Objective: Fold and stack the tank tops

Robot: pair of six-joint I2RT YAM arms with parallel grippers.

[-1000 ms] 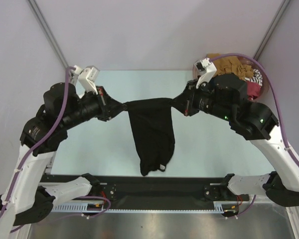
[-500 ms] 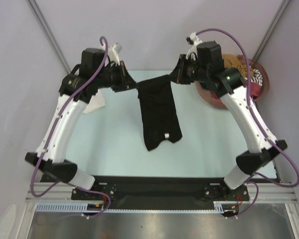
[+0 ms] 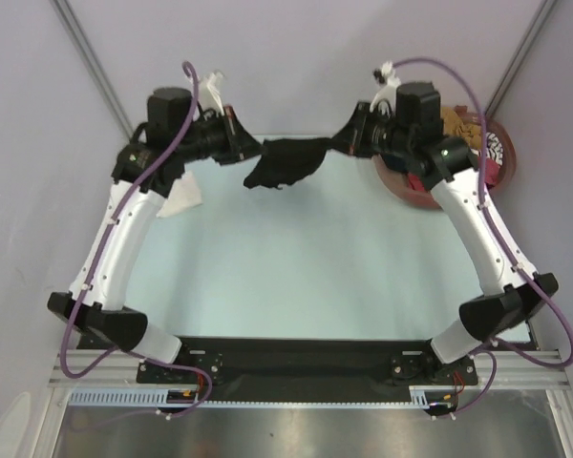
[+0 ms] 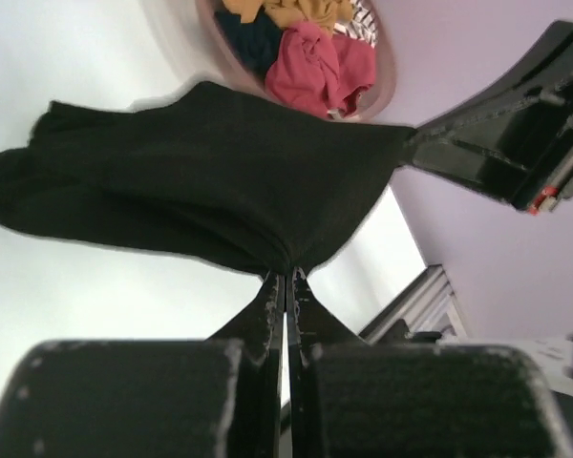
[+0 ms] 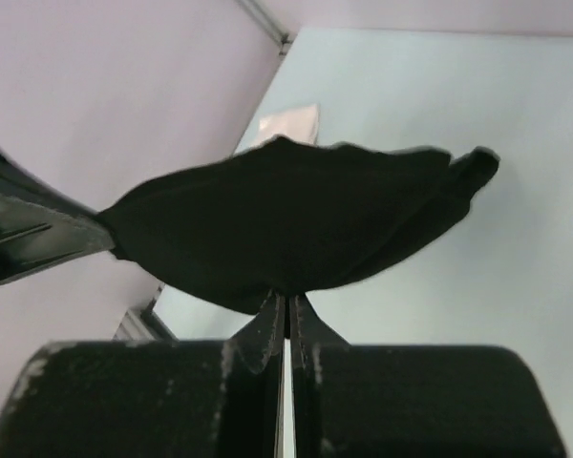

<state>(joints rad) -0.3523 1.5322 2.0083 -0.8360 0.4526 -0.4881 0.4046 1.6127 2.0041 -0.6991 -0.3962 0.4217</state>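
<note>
Top view: black tank top (image 3: 286,162) hung bunched between left gripper (image 3: 249,150) and right gripper (image 3: 344,143), over far end of table (image 3: 286,267). White tank top (image 3: 183,197) lay near left arm; basket (image 3: 408,194) at far right.

Left wrist: fingers pinched tight on black cloth edge. Red tank top (image 4: 325,65) and mustard tank top (image 4: 301,11) lay in basket.

Right wrist: fingers clamped on opposite edge. Whether cloth touched table was unclear.
</note>
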